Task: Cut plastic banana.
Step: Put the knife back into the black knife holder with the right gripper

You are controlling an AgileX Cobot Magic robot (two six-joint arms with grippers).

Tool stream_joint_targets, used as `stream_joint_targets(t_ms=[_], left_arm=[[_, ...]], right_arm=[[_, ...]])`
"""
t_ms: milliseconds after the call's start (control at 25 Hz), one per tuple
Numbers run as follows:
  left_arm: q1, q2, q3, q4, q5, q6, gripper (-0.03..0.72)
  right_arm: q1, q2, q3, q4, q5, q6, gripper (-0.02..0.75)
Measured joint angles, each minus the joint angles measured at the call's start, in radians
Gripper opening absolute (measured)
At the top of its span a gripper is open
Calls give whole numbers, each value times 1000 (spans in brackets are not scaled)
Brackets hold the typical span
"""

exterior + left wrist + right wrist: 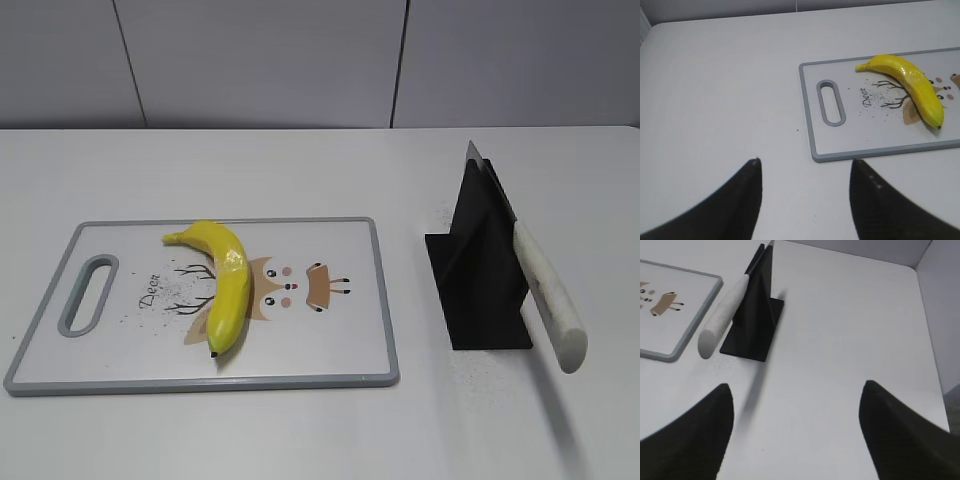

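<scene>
The yellow plastic banana (226,281) lies whole on the grey-rimmed cutting board (330,377) at the table's left; it also shows in the left wrist view (912,86). A knife with a white handle (548,296) rests in a black stand (480,265) on the right, handle pointing toward the front; the handle also shows in the right wrist view (724,316). My left gripper (805,161) is open and empty over bare table left of the board (815,125). My right gripper (796,386) is open and empty, to the right of the stand (756,315). Neither gripper shows in the exterior view.
The table is white with a grey panelled wall behind it. The board has a handle slot (88,292) at its left end and a printed deer drawing. The table's right edge (929,325) lies right of the knife stand.
</scene>
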Motion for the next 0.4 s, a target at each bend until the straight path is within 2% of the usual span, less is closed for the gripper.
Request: stream_joint_targets(t_ms=[400], left_arm=[[0, 0, 0, 0, 0, 0, 534]], right_arm=[[-15, 0, 0, 0, 0, 0, 593]])
